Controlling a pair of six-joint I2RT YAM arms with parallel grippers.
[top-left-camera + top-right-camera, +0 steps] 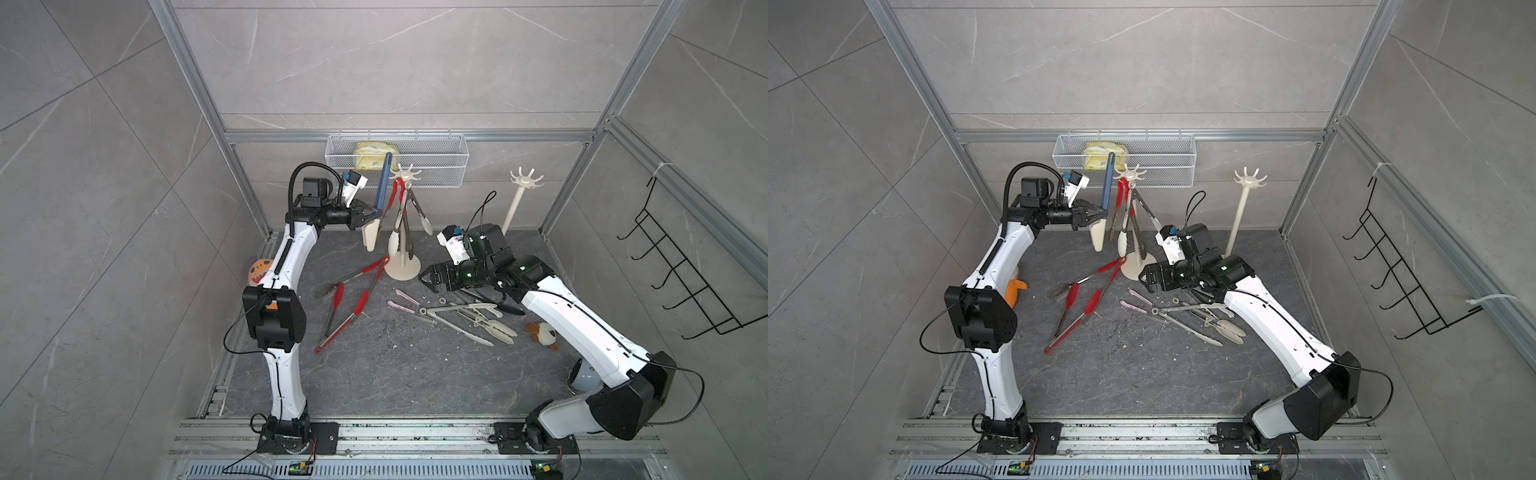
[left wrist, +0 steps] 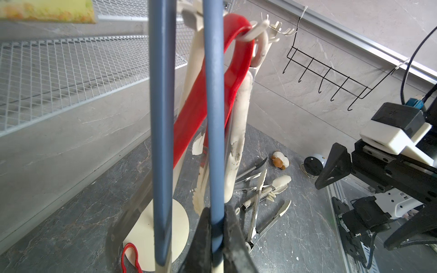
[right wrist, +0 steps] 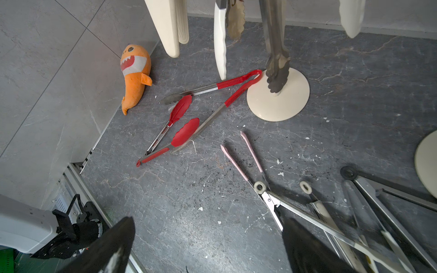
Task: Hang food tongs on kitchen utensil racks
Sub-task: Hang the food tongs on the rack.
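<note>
Looking at where this stands, I'd call it roughly a third done. The left rack (image 1: 406, 172) has a hanging red pair (image 1: 397, 192) and at least one hanging steel pair (image 1: 418, 208) dangling off its prongs. The lower ends overlap, so I can't count them exactly. The right rack (image 1: 515, 203), over at the far right by the back wall, is totally bare.

The left gripper (image 1: 376, 212) is clamped on one arm of the blue-handled tongs (image 1: 383, 183). They're held upright, cream tips down, just left of the left rack's crown. The top end sits about level with the prongs but doesn't look hooked on anything, so my guess is that one's mid-hang, not finished.

The right gripper (image 1: 424, 279) has its jaws wide apart with nothing in them, hovering low between the left rack's base and the heap of steel tongs (image 1: 469, 318).

Left on the table are a red-handled pair (image 3: 236, 81) right up against that base, a red-tipped pair (image 3: 184, 132) lying across it, a pink-tipped pair (image 3: 236, 163), and that heap on the right. So most of the work is ahead, and the empty rack looks like the obvious home for it.
</note>
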